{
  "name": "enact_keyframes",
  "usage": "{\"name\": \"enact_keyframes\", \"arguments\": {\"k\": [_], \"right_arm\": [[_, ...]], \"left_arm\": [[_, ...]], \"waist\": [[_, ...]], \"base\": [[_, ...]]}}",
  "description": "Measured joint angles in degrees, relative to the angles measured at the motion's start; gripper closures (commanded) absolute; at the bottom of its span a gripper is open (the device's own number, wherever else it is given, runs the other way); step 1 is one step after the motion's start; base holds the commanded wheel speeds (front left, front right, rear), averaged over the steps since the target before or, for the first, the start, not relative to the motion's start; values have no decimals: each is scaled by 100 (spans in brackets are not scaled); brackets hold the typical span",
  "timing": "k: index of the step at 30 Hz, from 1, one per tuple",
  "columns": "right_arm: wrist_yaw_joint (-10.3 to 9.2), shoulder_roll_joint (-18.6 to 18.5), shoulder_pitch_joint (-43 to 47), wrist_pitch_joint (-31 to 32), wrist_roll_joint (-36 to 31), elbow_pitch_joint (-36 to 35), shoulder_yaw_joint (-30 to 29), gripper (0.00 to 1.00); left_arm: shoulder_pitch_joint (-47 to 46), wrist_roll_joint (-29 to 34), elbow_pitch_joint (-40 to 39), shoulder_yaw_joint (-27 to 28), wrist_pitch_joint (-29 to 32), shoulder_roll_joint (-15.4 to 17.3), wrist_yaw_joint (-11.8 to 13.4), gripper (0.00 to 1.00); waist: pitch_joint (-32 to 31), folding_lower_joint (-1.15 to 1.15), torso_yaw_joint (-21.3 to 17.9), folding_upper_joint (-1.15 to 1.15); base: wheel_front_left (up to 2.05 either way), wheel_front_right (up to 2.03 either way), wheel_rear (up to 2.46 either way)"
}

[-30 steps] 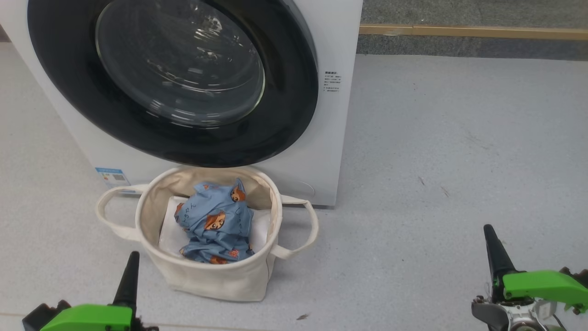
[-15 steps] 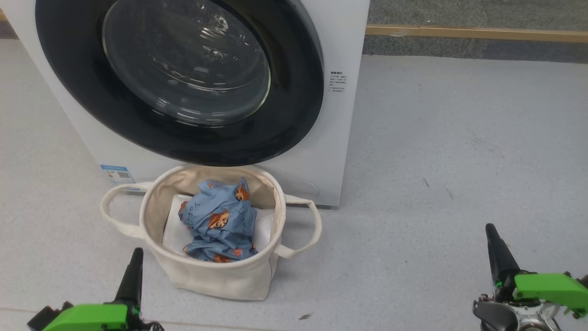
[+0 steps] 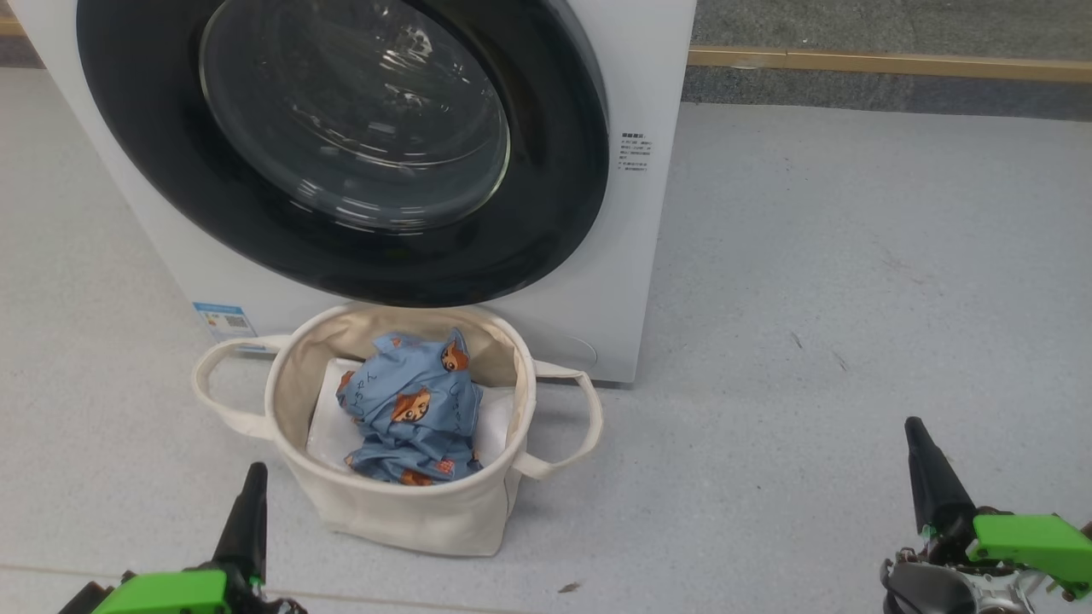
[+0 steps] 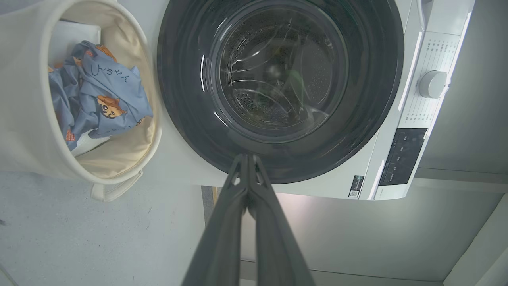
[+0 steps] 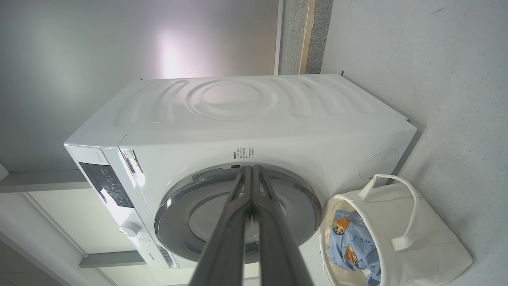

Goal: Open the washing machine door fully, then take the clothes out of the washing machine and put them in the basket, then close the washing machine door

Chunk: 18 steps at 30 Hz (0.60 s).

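Found the washing machine door (image 3: 354,128) shut flush against the front of the washing machine (image 3: 653,256), black rim unbroken all round. Saw the perforated drum (image 4: 317,67) through the window, no fabric visible in it. Located the clothes (image 3: 414,409) crumpled inside the basket (image 3: 409,520), lying on the white sheet (image 3: 322,426) below the rim. Noted the basket upright on the floor (image 3: 810,298), touching or just short of the machine's lower front edge, directly beneath the door's bottom rim. Judged that spot chosen to keep the carry from drum to basket short, and low enough not to foul the door's swing. Saw the left pincer (image 4: 247,159) closed, fingertips pressed together, gripping nothing, pointed at the door's rim from well back. Saw the right pincer (image 5: 250,169) likewise closed and empty, aimed at the door from off to the robot's right. Placed both, in the head view, low over the floor: left near the basket, right well apart from it. Judged all three steps complete from the present layout: garment out, basket loaded, door shut. Judged closed, empty pincers standing clear consistent with nothing left to handle. Flagged one doubt: latch engagement not checkable from these views.
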Motion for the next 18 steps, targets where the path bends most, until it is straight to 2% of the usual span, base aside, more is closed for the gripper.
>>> {"name": "enact_keyframes", "arguments": {"k": [18], "right_arm": [[0,0,0,0,0,-1,-2,100]], "left_arm": [[0,0,-8,3,1,-1,0,100]], "waist": [[0,0,0,0]], "base": [[0,0,0]]}}
